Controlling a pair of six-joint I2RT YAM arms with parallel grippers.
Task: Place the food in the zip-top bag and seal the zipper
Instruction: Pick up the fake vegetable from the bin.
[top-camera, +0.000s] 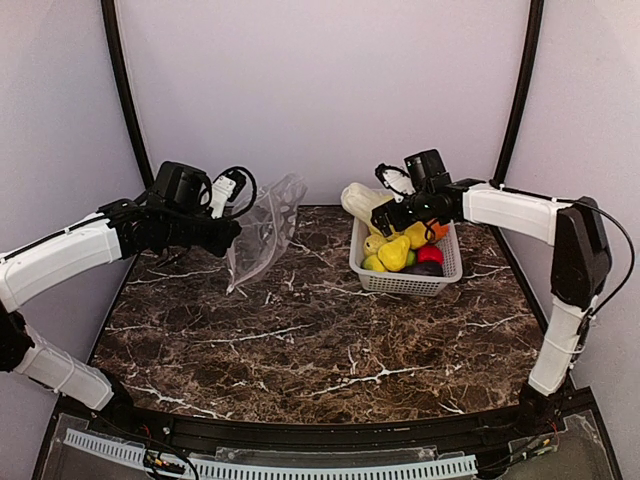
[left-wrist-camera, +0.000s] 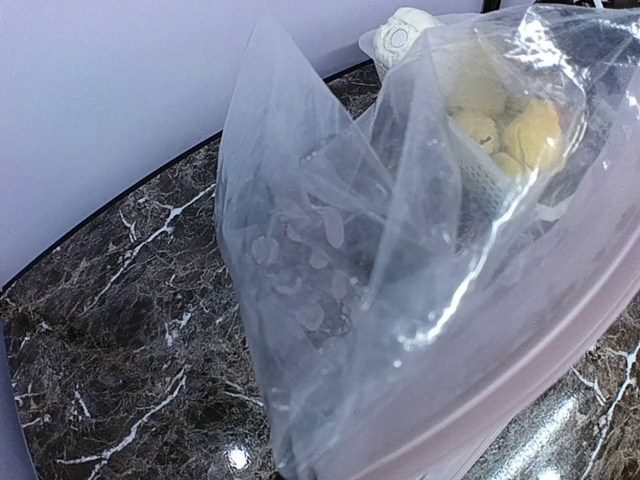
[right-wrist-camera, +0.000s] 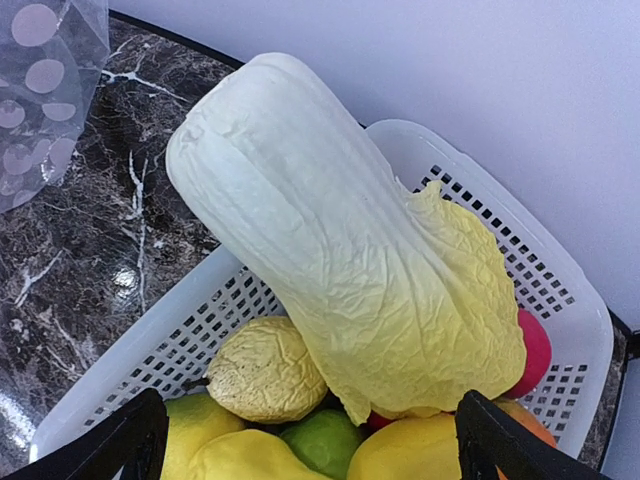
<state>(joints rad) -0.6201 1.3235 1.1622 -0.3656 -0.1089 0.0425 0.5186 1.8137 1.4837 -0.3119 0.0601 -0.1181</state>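
Right gripper, spread wide, is hovering over the basket at the tabletop's back edge, right of centre. The cabbage is lying just beneath, slanting across its jaws. Left gripper is pinching the zip-top bag.

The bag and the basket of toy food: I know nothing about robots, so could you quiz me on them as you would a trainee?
1. True or false: the zip-top bag lies inside the white basket.
2. Which food sticks out of the basket most? A) pale cabbage B) red ball C) green fruit
3. Fill in: the right arm's jaws stand ___ over the basket.
Key: 1 false, the left arm's jaws hold it up, apart from the basket. 2 A. 3 open.
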